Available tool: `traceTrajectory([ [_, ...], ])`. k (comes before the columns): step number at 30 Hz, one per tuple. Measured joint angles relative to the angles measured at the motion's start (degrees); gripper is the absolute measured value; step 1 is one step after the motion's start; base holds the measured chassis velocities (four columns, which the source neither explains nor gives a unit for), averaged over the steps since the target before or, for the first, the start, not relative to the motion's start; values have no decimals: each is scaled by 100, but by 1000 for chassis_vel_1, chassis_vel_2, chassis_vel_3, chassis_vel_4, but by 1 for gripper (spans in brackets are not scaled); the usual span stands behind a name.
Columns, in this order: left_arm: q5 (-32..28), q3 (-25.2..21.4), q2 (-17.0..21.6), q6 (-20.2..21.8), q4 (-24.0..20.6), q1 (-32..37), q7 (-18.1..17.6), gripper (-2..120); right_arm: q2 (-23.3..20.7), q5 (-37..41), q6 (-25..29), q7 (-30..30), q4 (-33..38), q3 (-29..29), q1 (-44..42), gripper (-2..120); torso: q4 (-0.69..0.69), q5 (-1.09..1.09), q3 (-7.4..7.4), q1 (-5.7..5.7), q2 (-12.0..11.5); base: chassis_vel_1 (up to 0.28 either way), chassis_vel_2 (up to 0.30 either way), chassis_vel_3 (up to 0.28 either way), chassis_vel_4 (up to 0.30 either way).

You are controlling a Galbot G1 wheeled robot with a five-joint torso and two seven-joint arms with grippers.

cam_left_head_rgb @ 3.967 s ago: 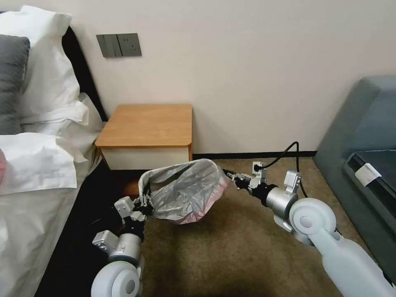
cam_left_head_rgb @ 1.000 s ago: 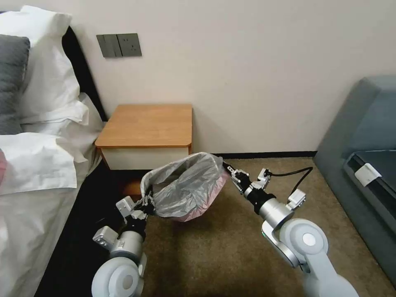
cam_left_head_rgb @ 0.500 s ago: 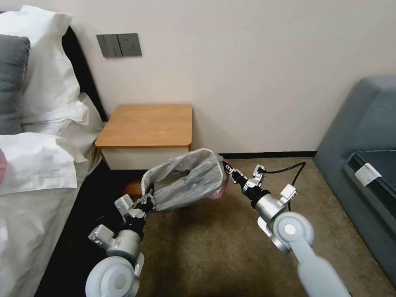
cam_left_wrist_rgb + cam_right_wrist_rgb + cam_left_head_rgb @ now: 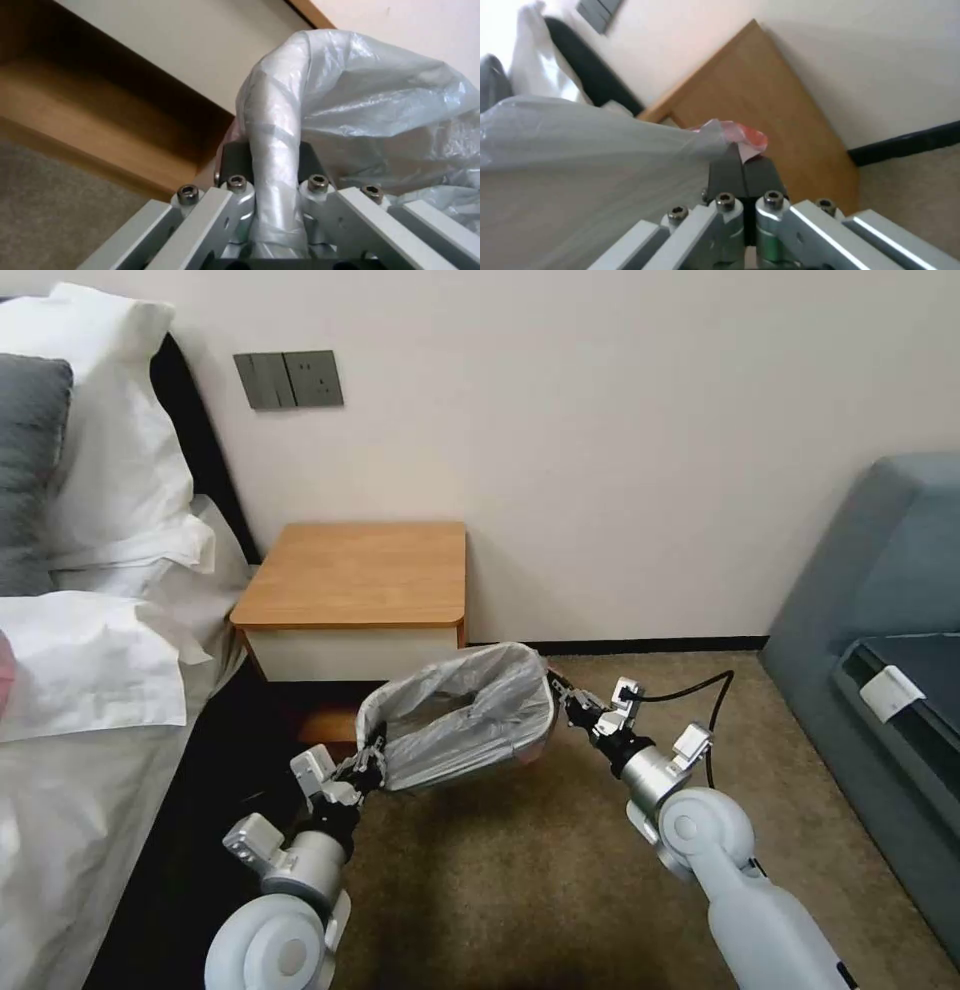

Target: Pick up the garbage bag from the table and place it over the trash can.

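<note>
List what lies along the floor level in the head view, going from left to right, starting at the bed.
Bed → left gripper → garbage bag → right gripper → grey sofa.

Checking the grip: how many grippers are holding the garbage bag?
2. The left gripper pinches the garbage bag at its left edge; the right gripper pinches its right edge.

Brown carpet under table

Crinkled grey garbage bag – mouth stretched open – hangs before the bare table.
</note>
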Motion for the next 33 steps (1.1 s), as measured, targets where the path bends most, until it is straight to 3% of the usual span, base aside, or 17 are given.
traceTrajectory([
  [4, 4, -14, -14, -54, 16, -35, -69, 6, -75, 34, -125, 87, 224, 3, -203, 7, -1, 0, 0, 0, 0, 0, 0, 0, 0],
  [13, -10, -32, -42, -112, 68, -129, -347, 6, -304, 232, -219, 344, 593, 94, -543, 43, -1, 0, 0, 0, 0, 0, 0, 0, 0],
  [18, -2, -47, -42, -113, 94, -148, -439, 6, -407, 251, -220, 410, 755, 165, -660, 57, 0, 0, 0, 0, 0, 0, 0, 0, 0],
  [22, 107, -53, -41, -142, 178, -165, -505, 6, -510, 218, -128, 502, 1181, 299, -974, 73, -1, -1, 0, 0, 0, 0, 0, 0, 0],
  [25, 221, -27, -39, -134, 220, -191, -618, 6, -640, 197, 95, 796, 1914, 332, -1327, 88, -1, 1, 0, 0, 0, 0, 0, 0, 0],
  [26, 221, -27, -39, -134, 220, -191, -618, 6, -640, 197, 95, 796, 1914, 332, -1327, 88, -1, 1, 0, 0, 0, 0, 0, 0, 0],
  [30, 481, 30, 2, -95, 225, -197, -623, 6, -1068, 136, 153, 745, 2415, 246, -1151, 98, -3, 0, -1, 0, 0, 0, 0, 0, 0],
  [33, 1247, 124, 45, -182, 321, -197, -436, 6, -1854, -136, -108, 162, 2538, -203, -321, 97, 1, -1, 0, 0, 0, 0, 0, 0, 0],
])
